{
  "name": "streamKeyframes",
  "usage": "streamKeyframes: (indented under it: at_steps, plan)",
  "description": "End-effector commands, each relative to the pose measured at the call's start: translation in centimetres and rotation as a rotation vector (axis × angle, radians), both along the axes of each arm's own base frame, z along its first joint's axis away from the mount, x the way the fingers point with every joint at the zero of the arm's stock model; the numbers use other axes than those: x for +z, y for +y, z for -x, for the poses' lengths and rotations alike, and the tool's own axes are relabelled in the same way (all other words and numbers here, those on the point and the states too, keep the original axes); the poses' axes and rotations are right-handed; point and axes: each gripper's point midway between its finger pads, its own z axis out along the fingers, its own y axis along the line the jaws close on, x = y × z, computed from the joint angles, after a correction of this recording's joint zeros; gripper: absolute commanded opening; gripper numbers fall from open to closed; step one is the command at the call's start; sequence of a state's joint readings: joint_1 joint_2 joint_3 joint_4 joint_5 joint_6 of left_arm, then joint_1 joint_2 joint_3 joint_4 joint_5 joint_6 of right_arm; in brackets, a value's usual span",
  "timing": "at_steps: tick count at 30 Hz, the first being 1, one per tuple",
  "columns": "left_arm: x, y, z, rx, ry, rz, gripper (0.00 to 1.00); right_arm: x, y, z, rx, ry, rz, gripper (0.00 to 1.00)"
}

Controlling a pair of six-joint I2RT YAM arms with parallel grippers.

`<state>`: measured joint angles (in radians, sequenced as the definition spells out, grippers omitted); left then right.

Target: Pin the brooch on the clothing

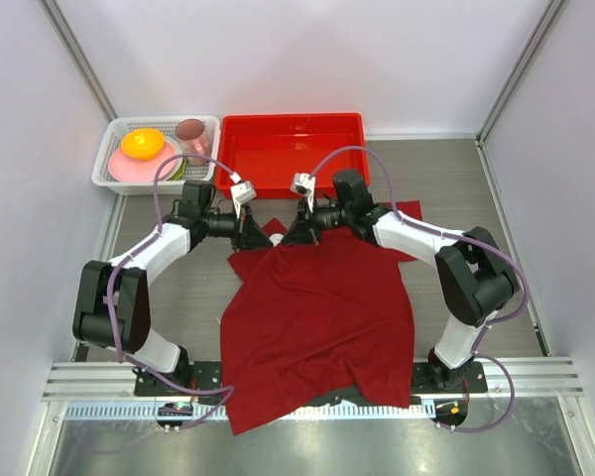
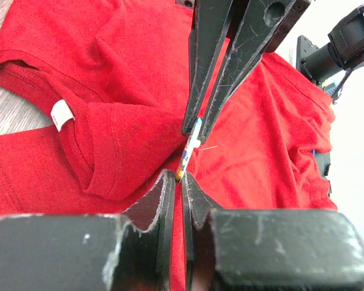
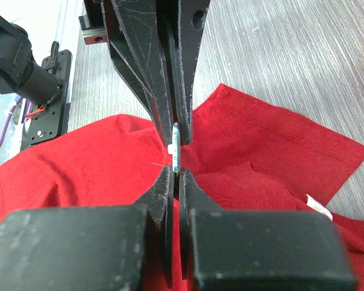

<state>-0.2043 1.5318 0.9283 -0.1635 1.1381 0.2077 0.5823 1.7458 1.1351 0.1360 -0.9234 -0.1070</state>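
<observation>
Dark red fabric fills the middle of the worktop point(image 1: 456, 188). The clothing point(image 1: 317, 317) lies spread with its hem at the near edge between the arm bases. Its collar, with the white label point(image 2: 60, 114) showing, is at the far end, close to the bright red tray point(image 1: 278, 159). Over that collar end the two arms meet tip to tip, and the brooch point(image 3: 176, 148) stands edge-on between them, in the air well above the shirt. The right gripper point(image 3: 175, 177) is clenched on one edge of the disc. The left gripper point(image 2: 179, 180) has its fingers almost together on the opposite edge, so both appear to be grasping the brooch. A thin pale wire point(image 3: 159, 163) juts sideways from the disc toward the cloth. It is probably the pin, and it has not entered the weave. The step in hand looks like passing the brooch from the right gripper to the left. To pin it on well afterwards, one gripper should hold the disc steady by its rim while the push runs along the pin's own line at a shallow angle. That way the point catches the top layer of the cloth and comes back out, rather than stabbing through both layers of the shirt. Any twist is risky, because a disc held by its thin edges can pivot or spring free. The arms should also not pull against each other. The right grip should not let go until the left gripper firmly holds the brooch.
</observation>
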Motion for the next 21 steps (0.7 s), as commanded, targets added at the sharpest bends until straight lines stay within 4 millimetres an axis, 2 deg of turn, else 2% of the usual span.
streamKeyframes:
  at_steps: [1,9,13,17,20,21]
  plan:
    - [2.04,-0.48,-0.64,-0.026,-0.088,0.044,0.11,1.77,0.89,0.27,0.050,-0.040,-0.055,0.01]
    - [1.70,-0.48,-0.61,-0.025,-0.074,0.042,0.12,1.72,0.96,0.34,0.054,-0.038,-0.056,0.01]
    - [1.67,-0.38,-0.85,-0.014,-0.078,0.035,0.20,1.72,0.98,0.33,0.052,-0.030,-0.056,0.01]
    - [1.55,-0.40,-0.91,-0.013,-0.081,0.031,0.23,1.69,0.96,0.22,0.049,-0.031,-0.056,0.01]
    - [1.40,-0.38,-0.83,-0.013,-0.074,0.030,0.19,1.73,1.02,0.25,0.047,-0.028,-0.057,0.01]
    - [1.34,-0.37,-0.77,-0.013,-0.069,0.030,0.13,1.61,1.01,0.27,0.047,-0.023,-0.055,0.01]
